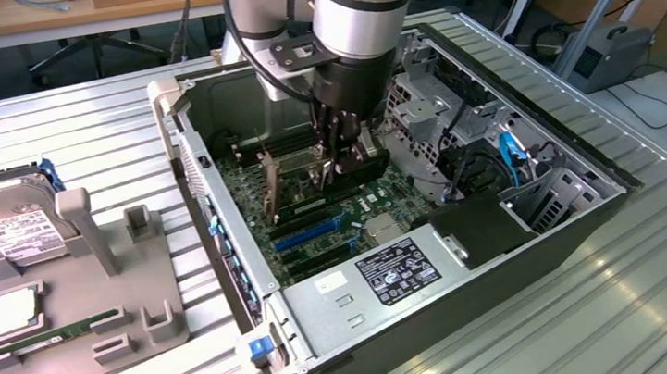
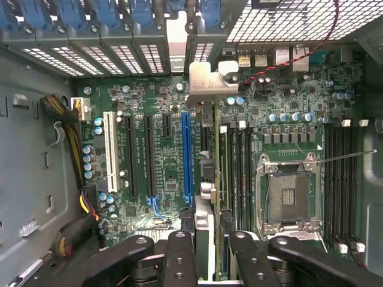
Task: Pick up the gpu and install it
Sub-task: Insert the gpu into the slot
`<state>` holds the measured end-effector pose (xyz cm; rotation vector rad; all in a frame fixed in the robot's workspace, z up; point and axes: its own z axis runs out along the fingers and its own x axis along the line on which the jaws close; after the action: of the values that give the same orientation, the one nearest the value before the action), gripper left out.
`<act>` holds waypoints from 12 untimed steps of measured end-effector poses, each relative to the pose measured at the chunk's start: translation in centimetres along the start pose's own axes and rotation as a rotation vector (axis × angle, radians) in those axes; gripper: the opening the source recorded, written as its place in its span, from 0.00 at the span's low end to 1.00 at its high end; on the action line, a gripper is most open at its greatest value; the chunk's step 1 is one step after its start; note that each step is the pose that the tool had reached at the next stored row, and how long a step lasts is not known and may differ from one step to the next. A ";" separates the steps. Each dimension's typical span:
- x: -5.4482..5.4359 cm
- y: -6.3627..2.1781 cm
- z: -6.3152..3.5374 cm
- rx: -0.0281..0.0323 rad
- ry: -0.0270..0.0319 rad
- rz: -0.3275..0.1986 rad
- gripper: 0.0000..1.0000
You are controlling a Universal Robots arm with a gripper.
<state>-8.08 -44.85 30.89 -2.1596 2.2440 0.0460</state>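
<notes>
The gpu [image 1: 303,173] is a thin black card standing on edge inside the open computer case [image 1: 585,216], just above the green motherboard [image 1: 326,230]. My gripper [image 1: 338,172] reaches down into the case and is shut on the card's top edge. In the wrist view the gpu [image 2: 207,173] shows edge-on between the two black fingers [image 2: 179,257]. It runs beside the long blue slot [image 2: 187,155]. Its silver bracket [image 2: 206,84] sits inward of the case's rear slot openings. Whether the card touches a slot is hidden.
A grey parts tray [image 1: 136,319] lies at the exterior view's left with a hard drive [image 1: 10,230], a processor [image 1: 12,314] and a green memory stick [image 1: 63,332]. Inside the case are memory slots [image 2: 236,167], the processor socket [image 2: 287,194], cables [image 1: 512,164] and the power supply [image 1: 380,280].
</notes>
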 end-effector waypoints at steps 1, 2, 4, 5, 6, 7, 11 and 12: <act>0.0 0.00 0.01 -0.0001 0.0001 0.000 0.27; 0.0 0.00 0.03 -0.0001 0.0001 0.000 0.27; 0.1 0.00 0.06 -0.0001 0.0001 0.000 0.27; 0.1 0.00 0.08 0.0000 0.0001 0.000 0.27; 0.1 0.01 0.09 -0.0001 0.0001 0.000 0.27; 0.1 0.00 0.11 0.0000 0.0001 0.000 0.27; 0.2 0.01 0.18 -0.0001 0.0001 0.000 0.27; 0.3 0.01 0.20 -0.0001 0.0001 0.000 0.27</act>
<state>-8.10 -45.10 30.68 -2.1597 2.2441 0.0459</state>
